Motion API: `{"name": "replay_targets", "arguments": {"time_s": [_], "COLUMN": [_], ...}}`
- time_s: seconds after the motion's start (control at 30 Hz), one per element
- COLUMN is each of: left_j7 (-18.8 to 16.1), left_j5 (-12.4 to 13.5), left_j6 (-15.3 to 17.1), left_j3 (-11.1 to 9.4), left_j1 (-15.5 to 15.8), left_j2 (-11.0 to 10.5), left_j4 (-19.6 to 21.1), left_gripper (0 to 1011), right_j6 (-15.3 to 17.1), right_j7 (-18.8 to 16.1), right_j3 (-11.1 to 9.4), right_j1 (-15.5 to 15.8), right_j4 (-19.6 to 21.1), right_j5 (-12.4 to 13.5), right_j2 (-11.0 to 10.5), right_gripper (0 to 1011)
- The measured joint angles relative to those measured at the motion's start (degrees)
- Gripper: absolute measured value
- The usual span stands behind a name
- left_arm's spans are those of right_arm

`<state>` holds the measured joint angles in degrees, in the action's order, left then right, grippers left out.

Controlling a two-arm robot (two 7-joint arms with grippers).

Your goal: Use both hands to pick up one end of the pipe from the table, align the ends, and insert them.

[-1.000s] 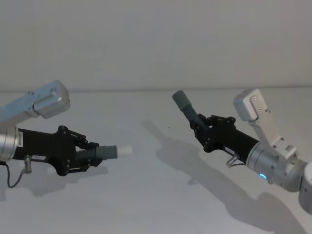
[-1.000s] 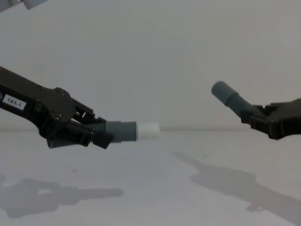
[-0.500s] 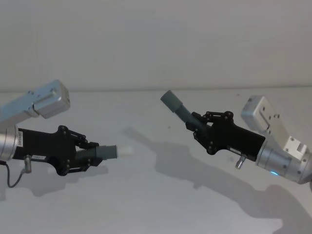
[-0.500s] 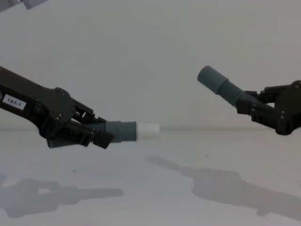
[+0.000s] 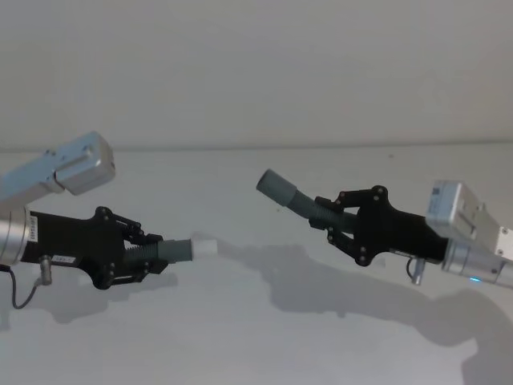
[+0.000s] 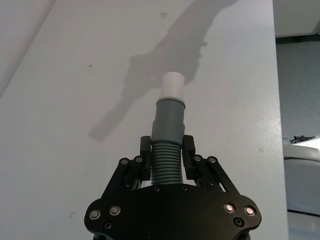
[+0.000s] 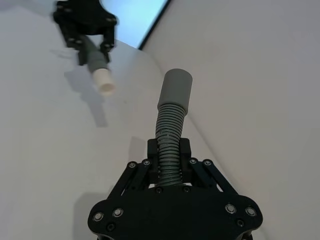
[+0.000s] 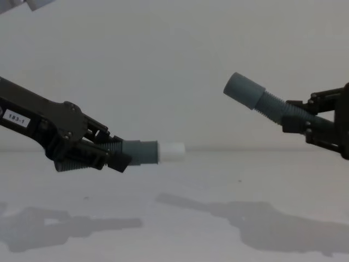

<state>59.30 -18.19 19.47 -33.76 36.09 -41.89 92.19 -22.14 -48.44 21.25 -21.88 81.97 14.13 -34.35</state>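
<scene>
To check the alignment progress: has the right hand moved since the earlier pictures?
Yes. In the chest view the right hand has carried its pipe piece higher above the table's far edge and leftward, toward the white tip.

Right gripper [image 5: 325,217] levels out; its hose piece [image 5: 303,205] swings its collar [image 5: 273,185] toward 8 o'clock, nearer the white tip [image 5: 204,247].

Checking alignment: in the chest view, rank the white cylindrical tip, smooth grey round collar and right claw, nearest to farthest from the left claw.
1. White cylindrical tip, just ahead of the black left claw.
2. Smooth grey round collar, higher, mid-right.
3. Black right claw, far right edge.
</scene>
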Motion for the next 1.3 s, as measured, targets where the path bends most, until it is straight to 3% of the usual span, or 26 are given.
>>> {"name": "replay_targets", "arguments": {"time_s": [0.07, 0.53, 0.8, 1.03, 1.3], "left_j7": [0.00, 0.00, 0.00, 0.00, 0.00], "left_j5": [0.00, 0.00, 0.00, 0.00, 0.00], "left_j6": [0.00, 0.00, 0.00, 0.00, 0.00], "left_j3": [0.00, 0.00, 0.00, 0.00, 0.00], "left_j1": [0.00, 0.00, 0.00, 0.00, 0.00], "left_j2": [0.00, 0.00, 0.00, 0.00, 0.00], "left_j4": [0.00, 0.00, 0.00, 0.00, 0.00], "left_gripper": [332, 332, 332, 332, 332], "right_j6": [-3.22, -15.79, -23.60, -28.33, -30.33], "right_j7": [-2.97, -16.28, -26.30, -32.80, -34.72], "right_j3": [0.53, 3.43, 6.19, 8.46, 9.27], "right_j1": [-1.08, -6.47, -10.44, -13.49, -15.22], "right_j4": [-1.29, -6.57, -9.49, -10.99, -11.80], "right_j5": [0.79, 5.31, 9.63, 12.47, 12.32], "right_j2": [-0.71, -3.70, -5.36, -5.82, -5.28], "right_gripper": [214, 214, 214, 214, 214]}}
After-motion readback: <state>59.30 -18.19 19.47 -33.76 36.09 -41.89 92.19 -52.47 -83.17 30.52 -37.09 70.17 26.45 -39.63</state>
